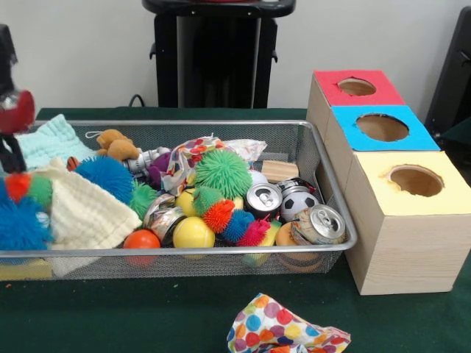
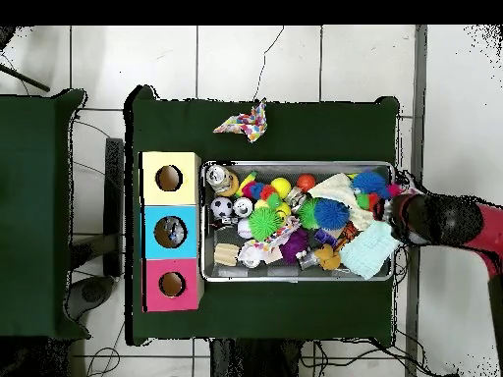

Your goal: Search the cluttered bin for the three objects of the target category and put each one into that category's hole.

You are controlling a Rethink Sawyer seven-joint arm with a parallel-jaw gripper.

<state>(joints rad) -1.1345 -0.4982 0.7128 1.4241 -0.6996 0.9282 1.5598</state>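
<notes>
Gripper (image 2: 401, 218) sits at one end of the mesh bin (image 1: 221, 126), over the blue spiky ball (image 1: 105, 176) and cloths; whether it is open or closed cannot be told. Which category is wanted isn't shown. If cans, they lie at the bin's opposite end, beside the boxes: one silver can (image 1: 321, 224) on its side, another can (image 1: 263, 198) top-up nearby. Yellow box (image 1: 412, 213), blue box (image 1: 383, 129) and red box (image 1: 356, 88) adjoin the bin. No writing is readable
</notes>
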